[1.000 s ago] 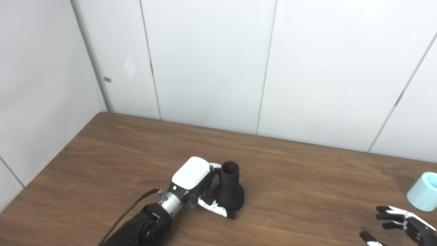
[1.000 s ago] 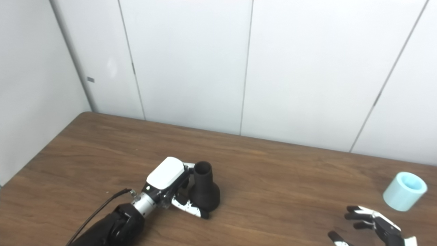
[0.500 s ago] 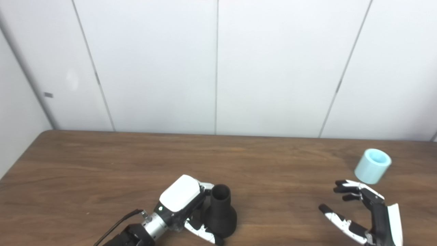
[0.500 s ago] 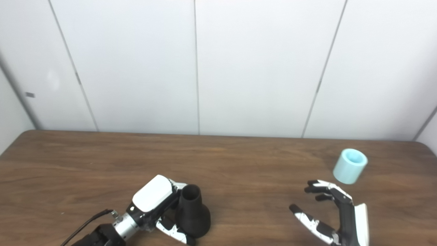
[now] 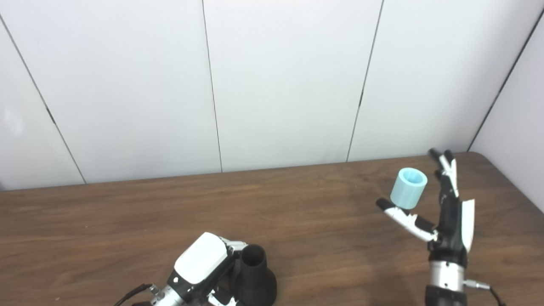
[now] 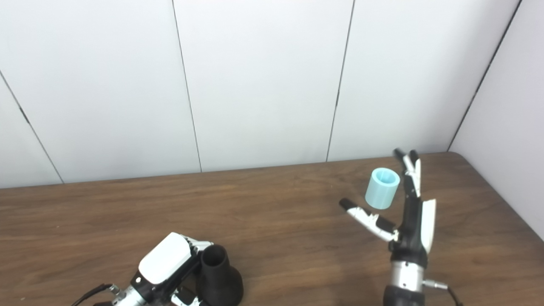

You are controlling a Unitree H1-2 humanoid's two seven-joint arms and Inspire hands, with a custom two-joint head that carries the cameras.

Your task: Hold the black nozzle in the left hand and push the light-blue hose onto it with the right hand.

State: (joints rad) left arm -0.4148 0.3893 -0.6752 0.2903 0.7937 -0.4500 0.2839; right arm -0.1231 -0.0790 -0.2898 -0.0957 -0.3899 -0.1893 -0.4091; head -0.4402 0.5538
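Observation:
The black nozzle (image 5: 254, 276) stands upright on the brown table (image 5: 127, 221) at the bottom centre, narrow open end up. My left hand (image 5: 204, 272) is wrapped around its left side and holds it. The light-blue hose piece (image 5: 408, 188), a short cylinder, stands on the table at the right. My right hand (image 5: 442, 208) is open, its fingers (image 5: 444, 165) stretched up along the hose's right side and its thumb (image 5: 401, 216) reaching under its near left. I cannot tell whether the hand touches the hose. In the right eye view the hose (image 6: 382, 188) sits between thumb and fingers.
White wall panels (image 5: 276, 85) rise right behind the table's far edge. The table's rounded right corner (image 5: 488, 158) lies just beyond my right hand, and a side wall (image 5: 522, 127) closes in on the right.
The camera has swung to the right. My right hand has reached forward from the near edge to the hose, fingers now spread around it. The left hand still holds the nozzle.

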